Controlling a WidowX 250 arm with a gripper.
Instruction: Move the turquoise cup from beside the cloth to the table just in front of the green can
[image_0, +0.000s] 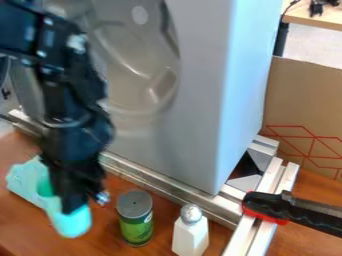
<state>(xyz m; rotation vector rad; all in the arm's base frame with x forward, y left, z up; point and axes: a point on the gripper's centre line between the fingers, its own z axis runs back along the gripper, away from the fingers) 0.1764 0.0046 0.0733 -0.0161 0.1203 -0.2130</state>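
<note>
The black gripper (81, 197) hangs down from the upper left over the wooden surface. Directly behind and below it is a turquoise object (71, 224), partly covered by the gripper; a separate, paler cloth spreads toward the left edge. Whether the two touch or the object is held, I cannot tell. To the right of the gripper stands a green can with a grey lid (136, 226). Farther right, a white shaker with a silver top (190, 237) is upright near the bottom edge.
A tall grey box-like unit (200, 100) with a rounded recess rises behind the objects. Metal rails (170, 186) run along its base and toward the bottom right. A black and red clamp (267, 206) grips the rails at right. Cardboard (304, 95) stands behind.
</note>
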